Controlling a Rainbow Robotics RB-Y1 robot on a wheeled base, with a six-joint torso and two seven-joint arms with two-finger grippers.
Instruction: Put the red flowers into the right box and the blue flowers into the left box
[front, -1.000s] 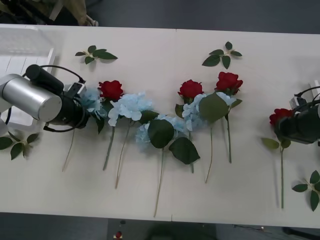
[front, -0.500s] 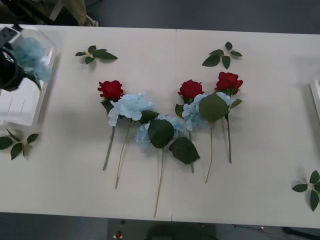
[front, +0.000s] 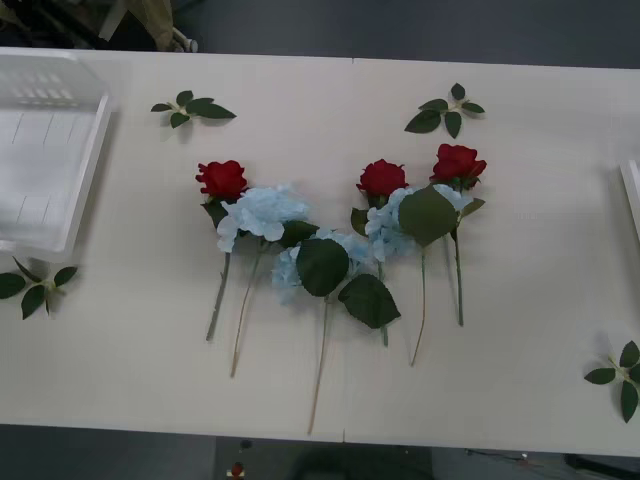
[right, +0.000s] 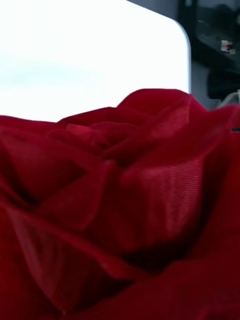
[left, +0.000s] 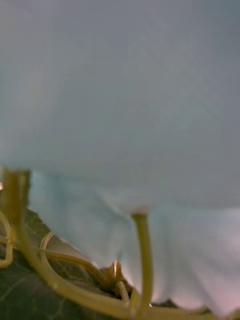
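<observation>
We saw a wide, pale cream rectangular table (front: 300, 400) with a thin seam running across its middle, a dark grey floor (front: 400, 30) beyond its far edge, and soft, even light overhead.

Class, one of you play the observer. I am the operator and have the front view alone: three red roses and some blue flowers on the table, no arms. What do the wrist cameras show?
Observer: The right wrist camera has a red rose very close to the lens.
Operator: And the left wrist?
Observer: Pale blue petals close up, with thin green stalks and a dark leaf beside them.
Operator: Anything behind the rose?
Observer: A white surface with a rounded corner; box or table, I cannot tell.
</observation>
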